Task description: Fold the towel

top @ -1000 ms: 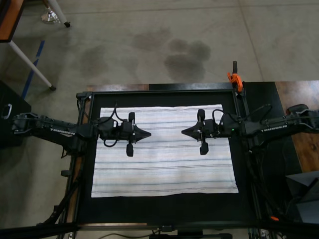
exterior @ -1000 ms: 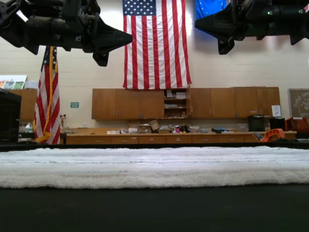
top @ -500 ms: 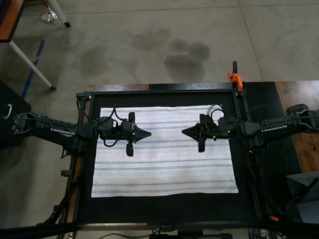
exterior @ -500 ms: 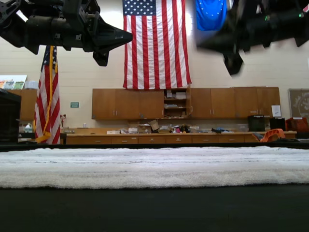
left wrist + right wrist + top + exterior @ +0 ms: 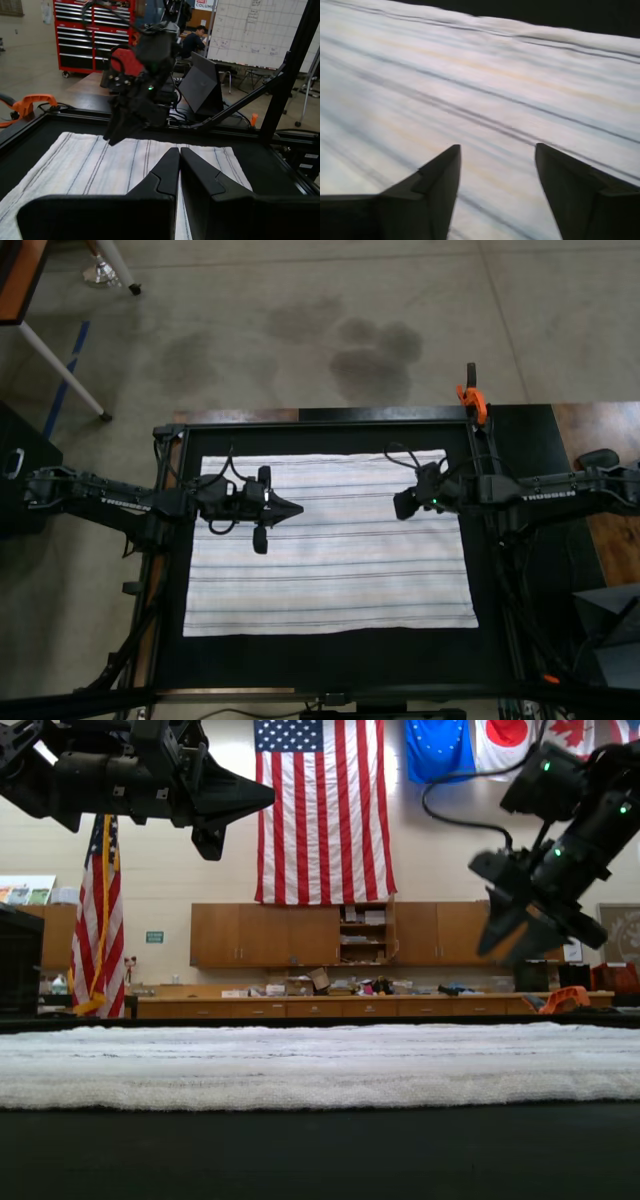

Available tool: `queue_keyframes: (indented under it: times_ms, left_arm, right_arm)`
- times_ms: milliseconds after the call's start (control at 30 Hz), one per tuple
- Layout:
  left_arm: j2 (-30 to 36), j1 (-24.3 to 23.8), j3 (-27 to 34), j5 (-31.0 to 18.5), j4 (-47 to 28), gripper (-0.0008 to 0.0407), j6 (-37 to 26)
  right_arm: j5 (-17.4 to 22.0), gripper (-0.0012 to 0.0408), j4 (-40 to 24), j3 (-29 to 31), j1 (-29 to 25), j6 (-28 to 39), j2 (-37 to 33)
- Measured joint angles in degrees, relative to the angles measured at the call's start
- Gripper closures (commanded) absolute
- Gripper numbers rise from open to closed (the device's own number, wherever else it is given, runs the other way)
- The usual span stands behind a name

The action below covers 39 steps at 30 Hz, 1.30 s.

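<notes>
1. Since a second ago, the right gripper (image 5: 403, 505) has pitched downward toward the towel (image 5: 330, 560) and drawn back toward the top view's right edge; the left gripper (image 5: 297, 508) has not shifted.
2. The towel lies flat and unfolded on the black table (image 5: 330, 660), filling most of it, stripes running left to right in the top view.
3. The left gripper's jaws are pressed together, holding nothing, and it hovers well above the cloth near its left side in the top view.
4. The right gripper's jaws are spread apart over the striped cloth (image 5: 470, 90), empty.
5. This looks like the opening approach: nothing is grasped, no fold made.
6. Next, the right arm likely needs to reach a towel edge or corner and pinch it; the left gripper must part its jaws and descend likewise.
</notes>
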Motion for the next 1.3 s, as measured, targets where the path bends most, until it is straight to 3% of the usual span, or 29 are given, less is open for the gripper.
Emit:
queue_keyframes:
  times_ms: [433,667,1000,1300]
  left_arm:
    - [0.0,0.0,0.0,0.0,0.0,0.0399,-0.2]
    - [0.0,0.0,0.0,0.0,0.0,0.0399,-0.2]
    - [0.0,0.0,0.0,0.0,0.0,0.0399,-0.1]
    - [0.0,0.0,0.0,0.0,0.0,0.0399,-0.1]
  right_arm:
    - [0.0,0.0194,-12.8,0.0,-17.1,-0.5,-0.1]
    - [0.0,0.0200,-18.8,0.0,-23.3,-1.7,-0.1]
    - [-0.6,0.0201,-23.8,-1.2,-25.0,-1.5,-0.1]
    - [-4.6,0.0200,-19.4,-6.2,-25.0,-0.8,0.0]
